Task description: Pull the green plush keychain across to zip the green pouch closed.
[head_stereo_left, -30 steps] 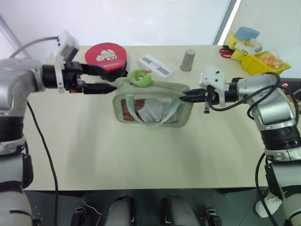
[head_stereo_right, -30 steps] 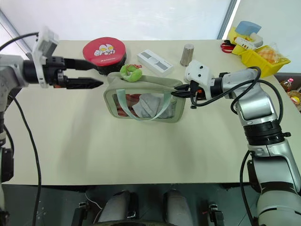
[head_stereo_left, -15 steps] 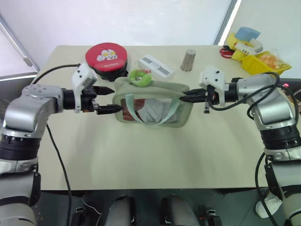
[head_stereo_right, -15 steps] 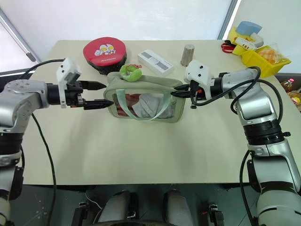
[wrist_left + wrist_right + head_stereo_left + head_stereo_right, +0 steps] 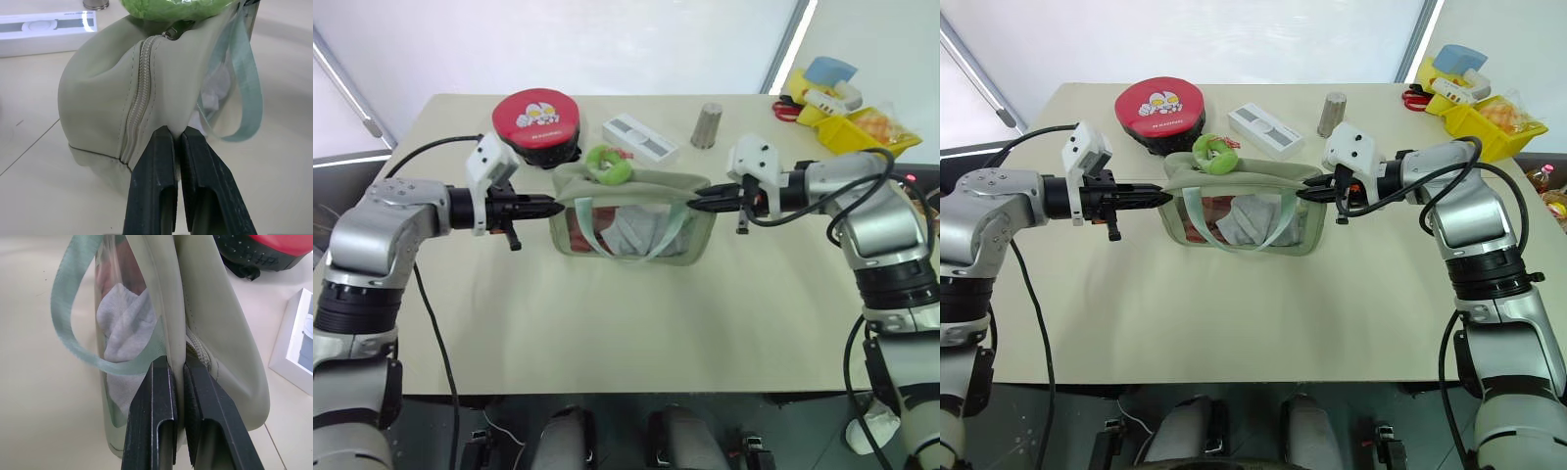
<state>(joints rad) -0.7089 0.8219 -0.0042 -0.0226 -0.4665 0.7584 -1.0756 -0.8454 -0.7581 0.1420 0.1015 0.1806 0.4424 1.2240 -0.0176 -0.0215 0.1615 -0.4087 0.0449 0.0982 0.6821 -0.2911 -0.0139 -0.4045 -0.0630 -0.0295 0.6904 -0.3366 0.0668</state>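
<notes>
The green pouch (image 5: pixel 631 220) stands upright in the middle of the table, stretched between my two grippers. Its clear window shows grey and red contents, and its strap (image 5: pixel 63 308) loops down the front. The green plush keychain (image 5: pixel 606 163) sits on the pouch's top edge near its left end, by the zipper (image 5: pixel 139 93). My left gripper (image 5: pixel 558 207) is shut on the pouch's left end, pinching the fabric beside the zipper seam. My right gripper (image 5: pixel 693 205) is shut on the pouch's right end. In the wrist views, both fingertip pairs (image 5: pixel 176 133) (image 5: pixel 176 363) clamp pouch fabric.
A round red-and-black case (image 5: pixel 536 117) lies just behind the pouch's left end. A white box (image 5: pixel 638 138) and a metal cylinder (image 5: pixel 706 124) stand behind the pouch. A yellow tray (image 5: pixel 847 122) of items sits at the far right corner.
My left arm came down and in from the upper left to the pouch's left end, and its open fingers closed on the fabric. The right gripper kept its hold.
</notes>
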